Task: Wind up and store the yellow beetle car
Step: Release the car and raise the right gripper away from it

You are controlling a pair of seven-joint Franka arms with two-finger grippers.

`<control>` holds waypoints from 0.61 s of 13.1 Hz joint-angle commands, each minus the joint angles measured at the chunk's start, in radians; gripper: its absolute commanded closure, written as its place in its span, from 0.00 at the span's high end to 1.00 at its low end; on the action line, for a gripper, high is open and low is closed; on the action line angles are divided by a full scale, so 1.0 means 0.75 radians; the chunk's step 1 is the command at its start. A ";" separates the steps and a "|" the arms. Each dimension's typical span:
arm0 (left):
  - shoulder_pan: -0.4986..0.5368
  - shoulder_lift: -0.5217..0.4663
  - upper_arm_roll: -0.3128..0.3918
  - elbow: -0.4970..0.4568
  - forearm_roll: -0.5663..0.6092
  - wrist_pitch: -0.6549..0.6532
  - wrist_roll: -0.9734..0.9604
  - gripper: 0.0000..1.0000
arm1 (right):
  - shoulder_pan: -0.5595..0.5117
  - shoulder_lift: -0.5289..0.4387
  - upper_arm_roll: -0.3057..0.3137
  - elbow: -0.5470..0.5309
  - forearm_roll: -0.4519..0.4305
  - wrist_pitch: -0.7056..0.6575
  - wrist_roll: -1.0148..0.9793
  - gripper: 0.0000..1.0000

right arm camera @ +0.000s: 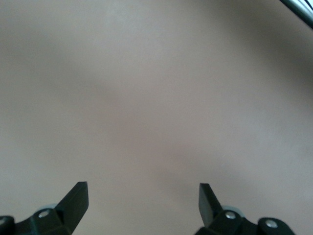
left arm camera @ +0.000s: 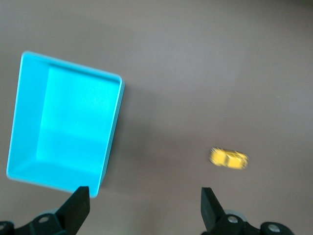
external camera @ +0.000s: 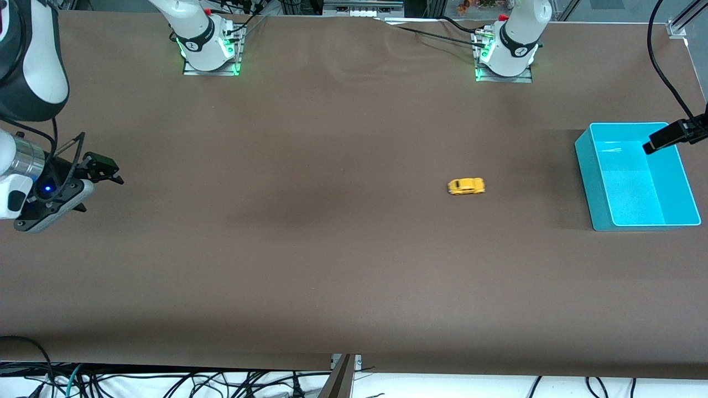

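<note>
One car sits alone on the brown table, toward the left arm's end and about midway between the arm bases and the edge nearest the front camera. It rests on its wheels with bare cloth on every side.

One bin, turquoise and open-topped, stands farther toward the left arm's end, well apart from the car, with its outer wall near that end's table edge. Nothing lies inside it that can be seen.

There are two arms and two grippers. The left gripper hangs in the air over the bin's rim at the frame's edge; only a dark tip of it shows in the front view. Its jaws stand wide, holding nothing. The right gripper hovers over bare table at the right arm's end, well apart from the car, jaws also wide and empty.

The left wrist view shows what the front view hides: both left fingers spread, with the bin and the blurred car below them, a strip of cloth between the two. The right wrist view shows only its own spread fingers over plain cloth, neither car nor bin.

A wide stretch of open table lies between the right gripper and the car.
</note>
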 commanded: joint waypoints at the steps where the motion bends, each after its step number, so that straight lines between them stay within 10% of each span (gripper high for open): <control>1: 0.002 0.001 -0.012 -0.053 0.030 -0.053 -0.141 1.00 | -0.010 -0.045 0.036 0.027 0.005 -0.102 0.272 1.00; 8: 0.002 -0.022 -0.018 -0.499 0.091 0.403 -0.557 1.00 | -0.010 -0.061 0.098 0.086 -0.010 -0.242 0.720 1.00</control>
